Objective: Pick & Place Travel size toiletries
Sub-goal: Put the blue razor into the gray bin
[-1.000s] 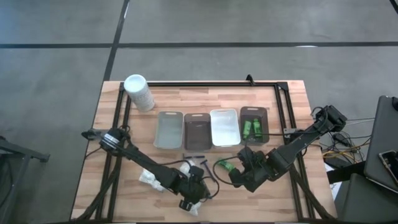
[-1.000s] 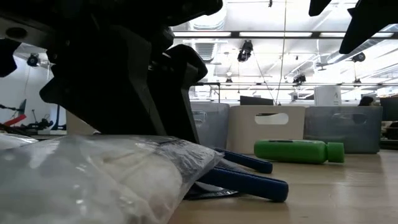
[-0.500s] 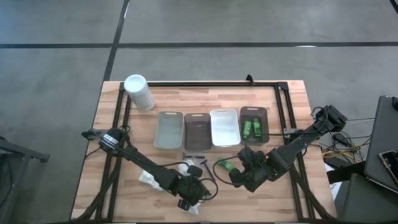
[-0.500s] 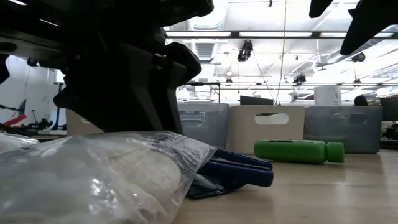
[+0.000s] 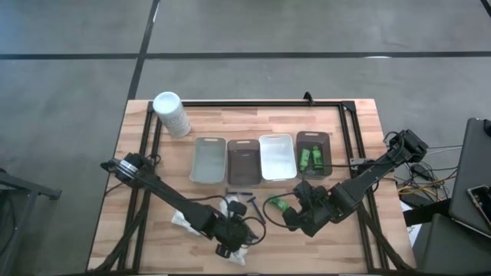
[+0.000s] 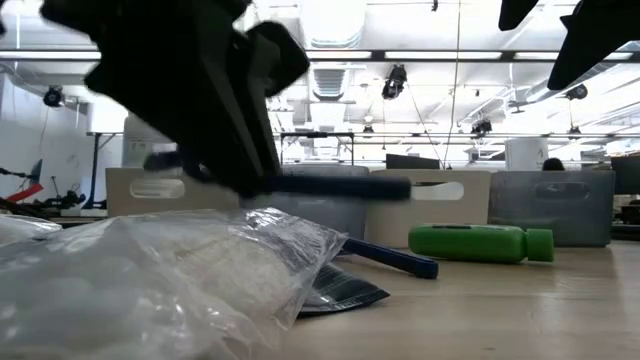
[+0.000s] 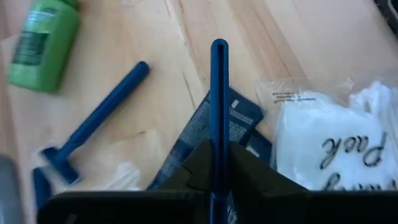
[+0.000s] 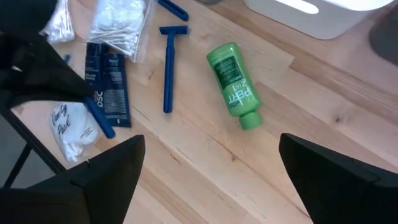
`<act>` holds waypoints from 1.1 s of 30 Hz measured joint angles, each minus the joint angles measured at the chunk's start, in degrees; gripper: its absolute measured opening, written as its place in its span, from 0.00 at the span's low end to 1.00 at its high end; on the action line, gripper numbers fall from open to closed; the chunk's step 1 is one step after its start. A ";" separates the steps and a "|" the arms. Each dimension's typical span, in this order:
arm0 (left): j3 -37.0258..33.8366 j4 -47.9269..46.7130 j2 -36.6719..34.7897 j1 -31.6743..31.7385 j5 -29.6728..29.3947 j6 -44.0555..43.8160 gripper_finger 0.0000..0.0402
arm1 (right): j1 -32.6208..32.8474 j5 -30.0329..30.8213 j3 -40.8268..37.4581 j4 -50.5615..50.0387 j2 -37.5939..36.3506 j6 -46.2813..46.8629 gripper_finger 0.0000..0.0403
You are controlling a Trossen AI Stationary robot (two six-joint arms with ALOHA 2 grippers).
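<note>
**Holding a razor clear of the pile: left arm gripping, right arm idle above a bottle**

Inspection found the left gripper (image 7: 211, 177) closed on a dark blue razor (image 7: 217, 106), which stood lifted clear of the table in the low view. The handle ran straight out from between the fingers, but its long axis lay across the gripper's own forward line, with the free end pointing away from the wrist. In the high view this gripper sat at about 7 o'clock from the table's centre, among the loose white packets (image 5: 186, 221) and black sachets (image 7: 214, 134).

The four trays (image 5: 208, 159) lay in a row at roughly 12 o'clock from the held razor, well apart from it. In my judgement, the carry turns on that bearing, and the handle would need to go in along a tray's length rather than across it.

A second razor (image 7: 93, 127) lay flat on the wood near the held one, its head toward the trays and its handle pointing toward the table's front edge.

The right gripper (image 8: 211, 168) stood wide open and empty, just above that bottle, at about 5 o'clock from centre. It was plainly the nearer arm to the bottle. Two further green bottles (image 5: 310, 159) already lay in the rightmost tray.
</note>
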 joint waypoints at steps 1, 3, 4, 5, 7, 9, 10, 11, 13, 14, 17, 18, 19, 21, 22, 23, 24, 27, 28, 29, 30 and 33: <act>0.00 -0.59 -0.72 0.01 -0.10 -0.01 0.09 | 0.00 0.00 0.00 0.05 -0.01 -0.08 0.91; 0.00 -2.88 -2.59 0.07 -1.31 -1.02 0.09 | 0.00 0.00 0.00 0.02 -0.01 -0.08 0.91; 0.00 -4.15 -3.93 0.22 -2.34 -2.44 0.09 | 0.00 0.00 0.00 0.05 -0.01 -0.08 0.91; 0.00 -5.73 -5.43 0.44 -3.47 -4.42 0.09 | 0.00 0.00 0.00 0.08 -0.01 -0.06 0.91; 0.02 -9.04 -8.64 1.39 -4.99 -9.32 0.09 | 0.00 0.00 0.00 -0.07 -0.01 0.44 0.91; -0.19 -11.21 -11.99 2.36 -6.78 -14.93 0.09 | 0.00 0.02 -0.03 -0.10 -0.01 1.13 0.91; -0.64 -11.91 -13.84 2.87 -8.15 -17.71 0.09 | 0.00 0.05 -0.07 -0.10 -0.01 1.48 0.91; -1.26 -12.44 -15.87 3.36 -10.09 -21.13 0.09 | 0.00 0.20 -0.07 -0.11 -0.01 1.84 0.91; -3.38 -12.49 -20.56 4.56 -14.09 -28.50 0.09 | 0.00 1.19 -0.11 -0.28 -0.01 3.19 0.91; -4.73 -12.56 -23.02 5.39 -15.76 -32.74 0.09 | 0.00 1.87 -0.11 -0.26 -0.01 3.78 0.91; -10.40 -12.24 -31.06 8.11 -20.43 -44.05 0.09 | 0.00 3.63 -0.11 -0.34 -0.01 5.49 0.91; -12.62 -12.11 -33.98 9.08 -21.86 -47.27 0.10 | 0.00 4.27 -0.11 -0.43 -0.01 6.12 0.91; -14.98 -11.89 -36.88 10.04 -23.06 -50.39 0.10 | 0.00 4.72 -0.11 -0.56 -0.01 6.73 0.91; -19.97 -11.07 -42.54 11.97 -24.76 -56.47 0.10 | 0.00 5.62 -0.11 -0.56 -0.01 7.54 0.91; -22.70 -10.20 -45.22 13.05 -25.21 -59.19 0.10 | 0.00 6.20 -0.11 -0.59 -0.01 7.78 0.91; -25.32 -9.09 -47.54 14.22 -25.23 -61.73 0.10 | 0.00 6.67 -0.11 -0.60 -0.01 8.03 0.91; -28.03 -8.00 -49.67 15.38 -25.15 -64.29 0.10 | 0.00 7.30 -0.11 -0.59 -0.01 8.07 0.91; -35.54 -4.73 -54.31 18.14 -24.31 -72.29 0.10 | -0.02 7.76 -0.11 -0.63 -0.01 7.54 0.91; -37.70 -3.14 -55.33 18.68 -23.76 -74.42 0.10 | -0.02 7.78 -0.11 -0.63 -0.01 7.37 0.91; -39.81 -1.08 -56.03 19.05 -23.03 -76.16 0.10 | -0.02 7.84 -0.15 -0.60 -0.01 7.26 0.91; -41.60 0.68 -56.36 19.13 -22.53 -77.52 0.10 | -0.02 7.85 -0.21 -0.63 -0.01 7.14 0.91; -45.49 4.68 -55.93 19.15 -21.77 -80.41 0.10 | -0.02 7.85 -0.42 -0.69 -0.01 7.06 0.91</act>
